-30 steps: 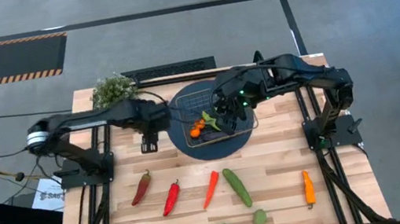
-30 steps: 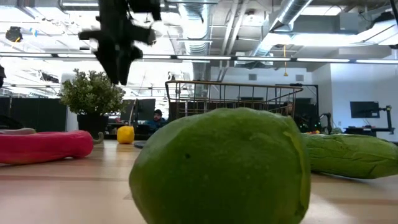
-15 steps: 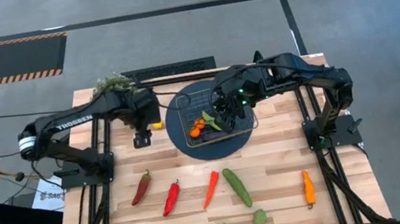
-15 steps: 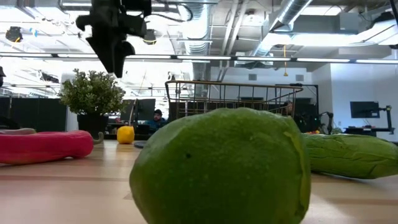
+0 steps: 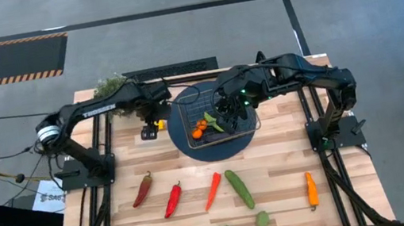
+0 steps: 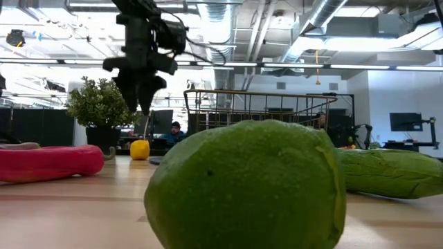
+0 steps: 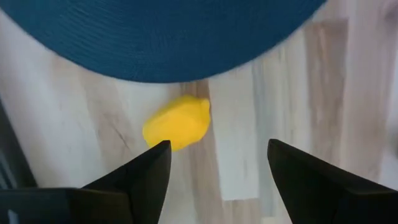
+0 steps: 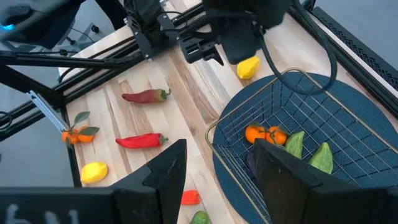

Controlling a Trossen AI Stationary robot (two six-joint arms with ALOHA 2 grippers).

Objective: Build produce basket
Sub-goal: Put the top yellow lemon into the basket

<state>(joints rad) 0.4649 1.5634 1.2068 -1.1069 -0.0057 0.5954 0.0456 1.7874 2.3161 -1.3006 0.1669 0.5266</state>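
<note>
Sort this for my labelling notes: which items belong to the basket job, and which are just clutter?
Job: square wire-mesh basket; yellow toy lemon by the disc; red toy pepper; long green toy cucumber.
Lying about: bushy green potted plant; dark blue round disc.

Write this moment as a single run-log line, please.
left gripper: open above lemon | right gripper: open over wire basket | basket: tangerine inside
</note>
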